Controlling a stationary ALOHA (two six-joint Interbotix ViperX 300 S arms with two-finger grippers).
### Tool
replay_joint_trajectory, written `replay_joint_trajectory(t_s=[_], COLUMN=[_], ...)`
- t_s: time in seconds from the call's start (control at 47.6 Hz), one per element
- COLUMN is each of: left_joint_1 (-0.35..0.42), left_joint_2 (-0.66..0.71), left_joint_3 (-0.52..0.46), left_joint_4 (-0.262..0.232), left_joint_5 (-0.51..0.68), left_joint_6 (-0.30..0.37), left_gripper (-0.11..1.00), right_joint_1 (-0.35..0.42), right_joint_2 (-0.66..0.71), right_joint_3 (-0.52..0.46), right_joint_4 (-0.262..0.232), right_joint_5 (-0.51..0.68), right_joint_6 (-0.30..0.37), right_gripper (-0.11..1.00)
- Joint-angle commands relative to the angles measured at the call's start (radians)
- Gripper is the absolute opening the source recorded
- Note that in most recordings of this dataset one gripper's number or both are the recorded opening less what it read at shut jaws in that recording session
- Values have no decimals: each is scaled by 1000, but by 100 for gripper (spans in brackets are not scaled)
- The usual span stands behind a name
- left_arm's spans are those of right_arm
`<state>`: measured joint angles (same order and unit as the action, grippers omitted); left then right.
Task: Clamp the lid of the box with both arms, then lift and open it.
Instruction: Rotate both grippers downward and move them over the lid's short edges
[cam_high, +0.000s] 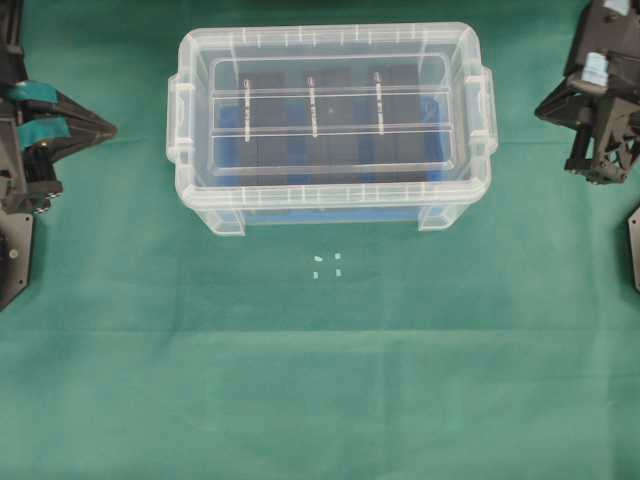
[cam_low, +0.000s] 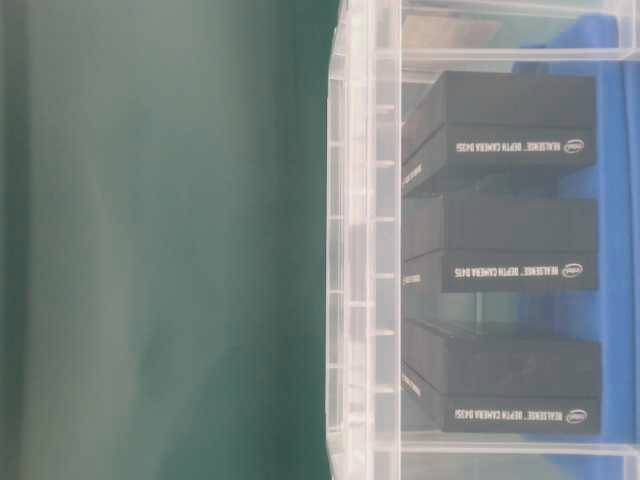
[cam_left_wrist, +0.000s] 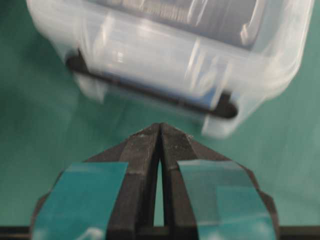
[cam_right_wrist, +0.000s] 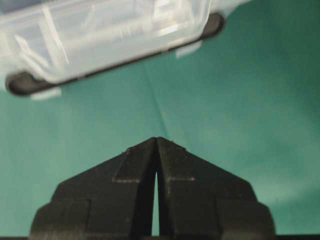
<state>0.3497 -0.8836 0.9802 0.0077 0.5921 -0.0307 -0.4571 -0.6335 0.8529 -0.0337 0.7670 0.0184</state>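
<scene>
The clear box (cam_high: 332, 205) stands at the back middle of the green cloth, with a blue liner and three black blocks (cam_low: 500, 243) inside. Its flat clear lid (cam_high: 330, 125) with two long ribs rests on top, closed. My left gripper (cam_high: 108, 129), marked with teal tape, is shut and empty at the left edge, apart from the box's left handle lug (cam_high: 180, 120). In the left wrist view the box (cam_left_wrist: 170, 55) lies ahead of the gripper (cam_left_wrist: 160, 127). My right gripper (cam_high: 540, 108) is shut and empty, right of the box. The right wrist view shows the gripper (cam_right_wrist: 157, 140) short of the box (cam_right_wrist: 100, 35).
Green cloth (cam_high: 320, 380) covers the whole table. Several small white marks (cam_high: 326, 265) lie just in front of the box. The arm bases sit at the far left (cam_high: 15, 240) and far right (cam_high: 634, 245) edges.
</scene>
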Motion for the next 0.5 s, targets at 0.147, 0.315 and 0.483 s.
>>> replay_joint_trajectory(t_s=[0.147, 0.315, 0.483], left_joint_1=[37, 37, 31], left_joint_2=[103, 103, 109], left_joint_3=[-69, -77, -80], left_joint_4=[9, 9, 11], left_joint_5=[94, 94, 121], left_joint_6=[3, 2, 9], left_gripper=[1, 1, 1], right_joint_1=[-2, -2, -2], right_joint_2=[20, 20, 20], right_joint_3=[-38, -41, -41], right_joint_4=[-20, -18, -25], right_joint_5=[35, 37, 44], right_joint_6=[2, 2, -14], right_gripper=[0, 0, 0])
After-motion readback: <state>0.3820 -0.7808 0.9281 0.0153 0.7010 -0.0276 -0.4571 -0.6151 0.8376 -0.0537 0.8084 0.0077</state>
